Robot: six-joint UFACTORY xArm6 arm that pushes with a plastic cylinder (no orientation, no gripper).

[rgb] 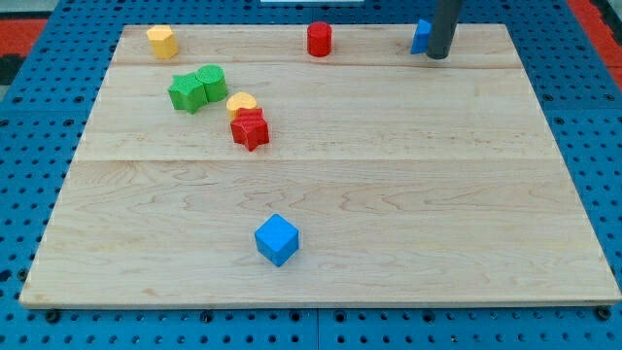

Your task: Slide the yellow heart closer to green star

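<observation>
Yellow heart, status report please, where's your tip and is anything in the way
My tip at the view's top right, beside a blue block. Yellow heart against the red star, just right of the green star. Nothing between them.

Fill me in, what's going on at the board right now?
My tip sits at the view's top right, beside a blue block, far from the blocks I mean to work with. The yellow heart lies against a red star, just right of the green star and a green cylinder. The push has not begun.
</observation>
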